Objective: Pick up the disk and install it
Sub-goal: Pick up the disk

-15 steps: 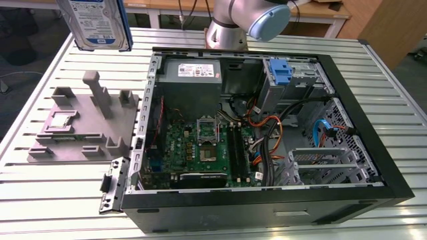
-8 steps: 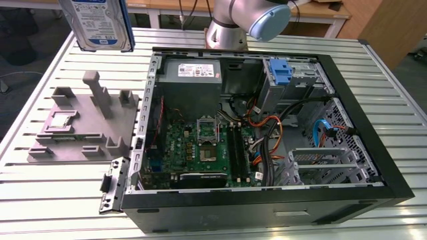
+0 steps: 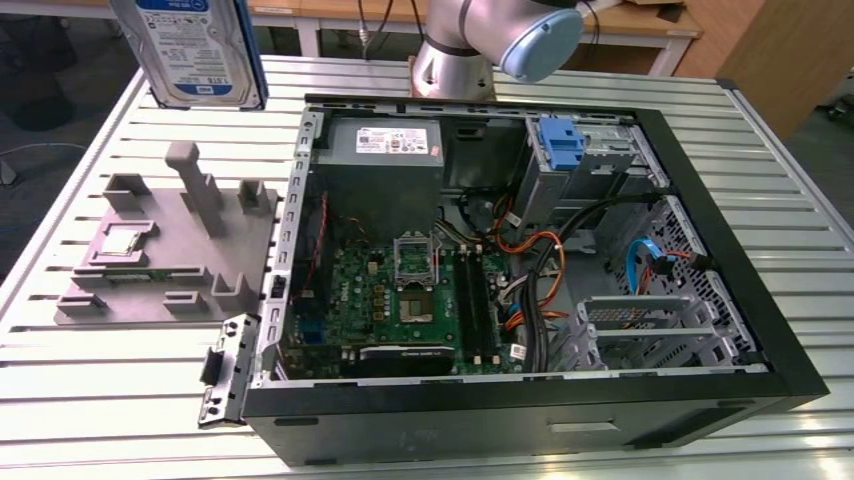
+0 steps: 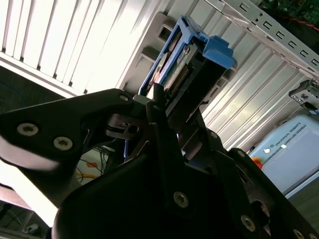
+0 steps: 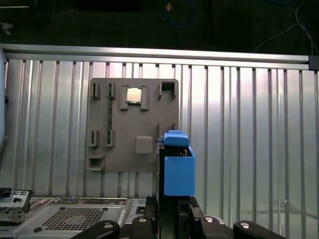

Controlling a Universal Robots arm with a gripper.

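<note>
An open computer case (image 3: 534, 390) lies on its side on the slatted metal surface (image 3: 107, 380), filling the middle and the exterior view's right. Inside it are a green circuit board (image 3: 414, 290), a grey power supply (image 3: 380, 142) towards the top of the frame, a bare blue bracket (image 3: 567, 145) in the upper right bay, and loose orange, black and blue cables (image 3: 561, 255) across the middle. To the exterior view's left of the case sits a grey moulded tray (image 3: 174, 240) with upright posts and slots. In the first wrist view the tray (image 5: 132, 124) carries a small square chip (image 5: 133, 94).

The disk (image 3: 187, 50) is at the upper left of the exterior view, lifted well clear of the tray and apart from the case. It is a flat silver-grey drive with a blue-and-white label on its face and blue plastic rails along its edges. In both wrist views the blue carrier end (image 5: 178, 167) juts out from the gripper.

The disk stands on end, label face towards the exterior camera, with its long axis running up and down the frame and its upper end cut off by the frame edge.

The gripper (image 4: 174, 102) is closed on the disk (image 4: 192, 59), with black fingers (image 4: 159, 129) clamping its two sides. The arm (image 3: 481, 40) is at the top centre of the exterior view.
</note>
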